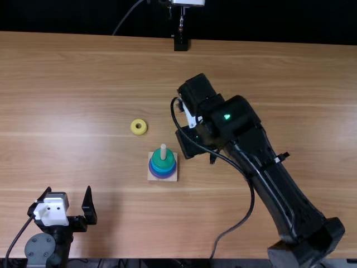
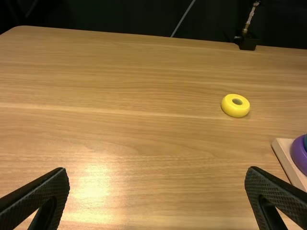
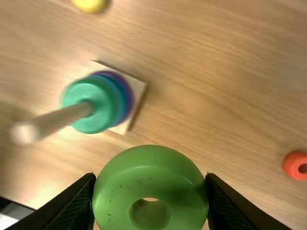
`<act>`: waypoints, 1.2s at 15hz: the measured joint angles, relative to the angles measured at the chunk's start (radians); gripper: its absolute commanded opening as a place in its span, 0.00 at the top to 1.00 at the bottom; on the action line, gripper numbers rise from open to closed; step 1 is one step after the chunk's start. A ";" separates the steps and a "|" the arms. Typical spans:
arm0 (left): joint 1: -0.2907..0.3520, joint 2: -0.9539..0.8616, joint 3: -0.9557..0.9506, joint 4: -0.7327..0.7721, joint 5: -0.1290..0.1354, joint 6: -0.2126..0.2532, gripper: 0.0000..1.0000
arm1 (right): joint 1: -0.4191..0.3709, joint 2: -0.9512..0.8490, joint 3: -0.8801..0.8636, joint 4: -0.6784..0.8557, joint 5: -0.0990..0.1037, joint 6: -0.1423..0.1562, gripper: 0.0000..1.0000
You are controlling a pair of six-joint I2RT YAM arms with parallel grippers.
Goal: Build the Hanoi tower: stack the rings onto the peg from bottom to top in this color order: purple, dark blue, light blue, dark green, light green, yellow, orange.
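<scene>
Light brown wood grain runs across your tabletop (image 1: 67, 100), with a black backdrop (image 1: 72, 17) beyond its far edge. Near the middle, you have the square base (image 1: 172, 177), its peg (image 1: 163, 151) upright through a purple ring (image 1: 162, 177), blue above that, and a dark green ring (image 1: 157, 160) on top. Just right of it, your right end effector (image 1: 189, 146) grips the light green ring (image 3: 151, 179) by its sides. Your yellow ring (image 1: 134, 128) lies flat beyond the base, slightly left; the orange ring (image 3: 290, 165) rests well apart from the base. Your left end effector (image 1: 68, 188) stands wide and empty near the near-left corner.
</scene>
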 measured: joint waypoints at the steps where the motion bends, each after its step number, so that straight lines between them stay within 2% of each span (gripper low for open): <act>1: 0.000 0.000 0.000 0.000 -0.001 -0.001 0.00 | 0.016 0.000 0.034 -0.012 0.000 0.001 0.96; 8: 0.000 0.000 0.000 0.000 0.000 -0.001 0.00 | 0.091 0.042 0.138 -0.021 0.000 0.003 0.96; 18: 0.000 0.000 0.000 0.000 0.000 -0.001 0.00 | 0.117 0.109 0.168 -0.018 0.000 0.003 0.96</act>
